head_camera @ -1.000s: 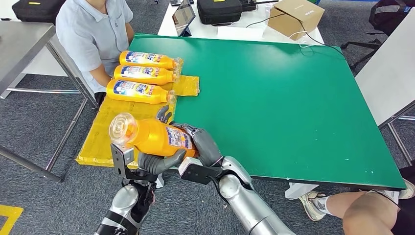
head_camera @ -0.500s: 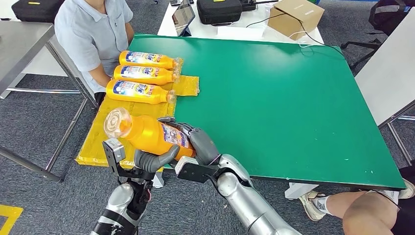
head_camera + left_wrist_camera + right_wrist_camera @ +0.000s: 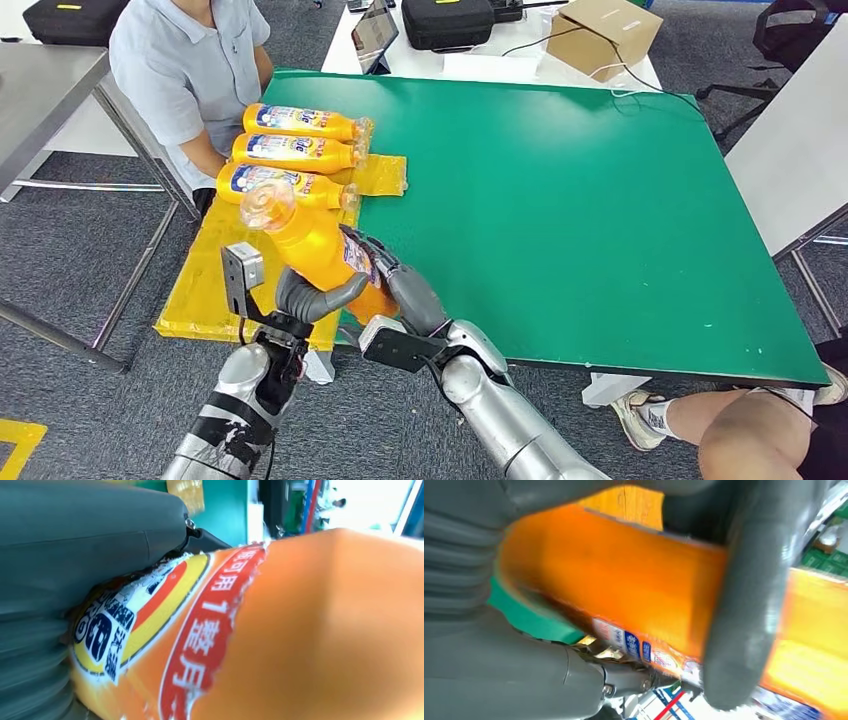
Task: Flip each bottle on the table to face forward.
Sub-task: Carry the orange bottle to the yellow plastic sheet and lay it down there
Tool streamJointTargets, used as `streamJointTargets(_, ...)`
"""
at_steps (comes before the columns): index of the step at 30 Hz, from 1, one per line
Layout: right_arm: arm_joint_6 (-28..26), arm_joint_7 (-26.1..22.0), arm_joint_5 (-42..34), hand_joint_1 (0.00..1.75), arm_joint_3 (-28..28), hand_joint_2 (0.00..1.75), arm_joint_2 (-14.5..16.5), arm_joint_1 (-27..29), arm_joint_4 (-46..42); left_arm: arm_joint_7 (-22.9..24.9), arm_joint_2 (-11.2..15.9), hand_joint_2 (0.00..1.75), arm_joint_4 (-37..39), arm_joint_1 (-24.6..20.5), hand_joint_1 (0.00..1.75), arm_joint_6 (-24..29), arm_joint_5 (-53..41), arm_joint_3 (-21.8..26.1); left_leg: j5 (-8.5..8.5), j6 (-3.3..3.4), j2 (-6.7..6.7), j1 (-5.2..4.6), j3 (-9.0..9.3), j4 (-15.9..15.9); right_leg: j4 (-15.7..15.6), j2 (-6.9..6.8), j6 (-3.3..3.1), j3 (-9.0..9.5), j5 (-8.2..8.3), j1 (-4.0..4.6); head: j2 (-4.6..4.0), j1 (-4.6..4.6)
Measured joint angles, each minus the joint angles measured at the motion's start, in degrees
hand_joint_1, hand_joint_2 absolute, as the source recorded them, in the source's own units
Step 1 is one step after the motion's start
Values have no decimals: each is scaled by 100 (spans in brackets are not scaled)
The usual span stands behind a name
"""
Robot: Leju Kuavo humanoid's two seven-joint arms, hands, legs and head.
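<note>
An orange bottle (image 3: 312,248) with a clear cap is held up over the table's near left corner, tilted with its cap up and away. My left hand (image 3: 312,297) grips it from below and my right hand (image 3: 400,287) is open around its lower end from the right. Close up, the bottle (image 3: 280,630) shows its red and yellow label beside my left hand (image 3: 75,545). In the right wrist view my right hand (image 3: 744,590) is open around the orange bottle (image 3: 624,585). Three more orange bottles (image 3: 300,122) (image 3: 295,152) (image 3: 305,185) lie side by side, labels up, at the table's left edge.
A yellow plastic sheet (image 3: 205,285) covers the left strip of the green table (image 3: 560,200). A person (image 3: 190,70) sits at the far left corner; another person's leg (image 3: 740,430) is at the near right. A white table behind holds a cardboard box (image 3: 605,35) and black cases.
The held bottle has swung from lying nearly level to steeply tilted, its clear cap now pointing toward the row of three bottles. My left wrist moved with it.
</note>
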Motion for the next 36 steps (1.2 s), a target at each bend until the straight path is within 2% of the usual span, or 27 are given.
streamJointTargets(5,-114,-84,-46,0,-48,0,46,1,61,67,225,175,726,-758,175,937,-900,194,3,-3,4,1,1,0,7,1,-2,-2,3,3,0,-2)
streamJointTargets(12,-151,-179,-168,0,-56,0,155,3,191,111,548,175,2114,-1970,175,1896,-2189,578,10,-10,0,5,1,0,15,-1,-4,-4,3,4,0,0)
streamJointTargets(16,-141,-201,-222,0,-56,0,198,2,258,602,680,175,2851,-2468,175,2408,-3456,505,10,-10,2,4,0,0,15,0,-3,-5,3,1,0,1)
streamJointTargets(19,-81,-202,-233,0,-57,0,220,3,281,1048,769,175,3398,-2782,175,2565,-4456,258,9,-10,0,3,-1,0,14,0,-3,-5,3,0,0,1)
streamJointTargets(26,115,-202,-237,0,-58,0,261,9,282,1575,909,175,4233,-3018,175,2435,-6002,-494,9,-10,2,3,-1,0,14,0,-3,-5,3,1,0,1)
streamJointTargets(36,215,-202,-242,0,-58,0,278,46,282,1663,907,175,4645,-2746,175,2229,-6423,-856,9,-10,1,3,-1,0,14,0,-3,-6,2,1,0,1)
